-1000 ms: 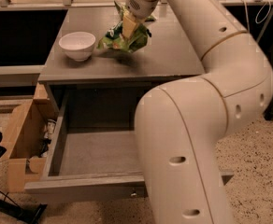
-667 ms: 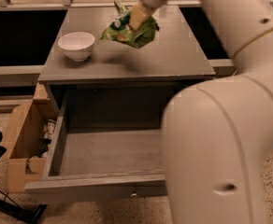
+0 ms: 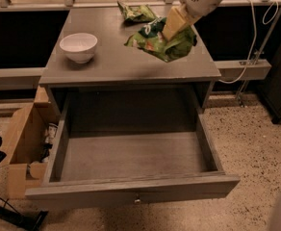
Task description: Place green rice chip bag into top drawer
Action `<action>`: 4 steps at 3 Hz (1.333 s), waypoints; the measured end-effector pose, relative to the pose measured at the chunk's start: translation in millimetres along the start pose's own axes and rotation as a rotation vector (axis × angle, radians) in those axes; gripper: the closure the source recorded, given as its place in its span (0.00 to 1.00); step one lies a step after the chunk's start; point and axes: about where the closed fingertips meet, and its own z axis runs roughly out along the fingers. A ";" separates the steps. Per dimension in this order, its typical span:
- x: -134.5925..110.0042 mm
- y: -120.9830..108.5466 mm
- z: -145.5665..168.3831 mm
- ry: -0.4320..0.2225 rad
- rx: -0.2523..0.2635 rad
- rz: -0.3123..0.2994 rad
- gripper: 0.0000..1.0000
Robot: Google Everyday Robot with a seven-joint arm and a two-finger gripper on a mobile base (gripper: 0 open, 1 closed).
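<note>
The green rice chip bag (image 3: pixel 160 41) is bright green with white and orange-red patches. It hangs crumpled in my gripper (image 3: pixel 175 25), lifted just above the right side of the grey cabinet top (image 3: pixel 116 57). The gripper comes down from the upper right and its tan fingers are shut on the bag's upper part. The top drawer (image 3: pixel 131 192) is pulled wide open below the cabinet top, its inside bare, with a small round knob on its front panel.
A white bowl (image 3: pixel 79 46) stands on the left of the cabinet top. A smaller, darker green bag (image 3: pixel 136 12) lies at the back edge. A cardboard box (image 3: pixel 22 146) sits on the floor left of the drawer. A white cable hangs at the right.
The gripper has lifted the bag off the cabinet top and carried it right and toward the front. The arm no longer blocks the view of the drawer.
</note>
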 end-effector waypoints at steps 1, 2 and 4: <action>51.6 17.7 -36.0 -0.024 0.021 0.008 1.00; 101.0 41.4 -25.6 -0.020 -0.007 -0.058 1.00; 190.1 38.3 86.1 0.035 -0.185 -0.124 1.00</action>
